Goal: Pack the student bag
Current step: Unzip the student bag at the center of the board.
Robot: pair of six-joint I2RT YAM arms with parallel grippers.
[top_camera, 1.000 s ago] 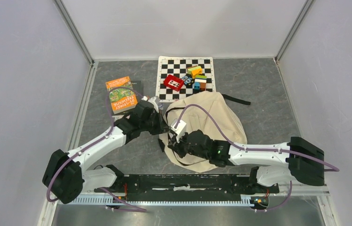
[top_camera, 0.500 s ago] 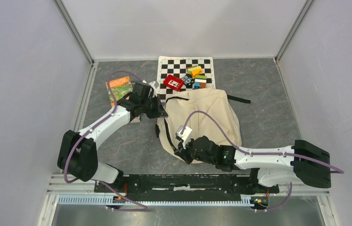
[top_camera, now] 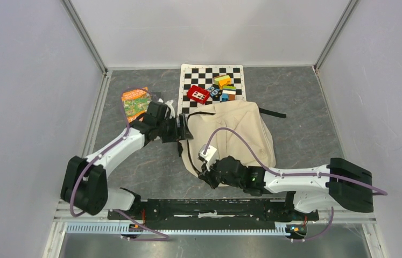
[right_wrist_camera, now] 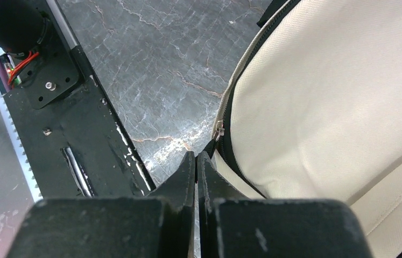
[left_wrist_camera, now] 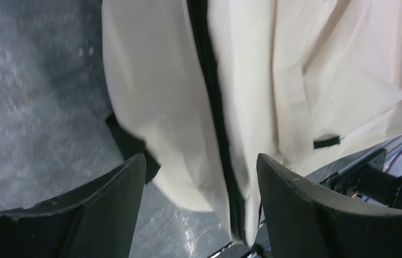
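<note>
released within the last half second, the far left edge of the large cream fabric student bag point(top_camera: 236, 129) now lies loose. the left gripper point(top_camera: 184, 129) has gone from pinched shut to fingers spread wide. its wrist view shows the bag's cream panel and black zip line under the gap, touching neither finger. over the past second the bag has shifted only slightly, and it looks laid out for packing, though no opening shows yet.

nearest the bases, the right gripper point(top_camera: 205, 174) sits at the bag's near left edge with its fingers pressed together, just beside the small silver zip pull point(right_wrist_camera: 219, 130). whether a sliver of hem is caught between them cannot be told. working that pull along the zip seems the likely next step.

beyond the bag's left side, the orange and green paperback book point(top_camera: 135, 102) lies on the grey marbled table point(top_camera: 306, 91), and the left arm crosses between book and bag. farther off, the black and white chequered mat point(top_camera: 188, 75) carries a red block point(top_camera: 198, 94) and a cluster of coloured blocks point(top_camera: 224, 88). the bag's far edge overlaps the mat, just short of the blocks. a black strap point(top_camera: 271, 113) trails out to the right.
</note>
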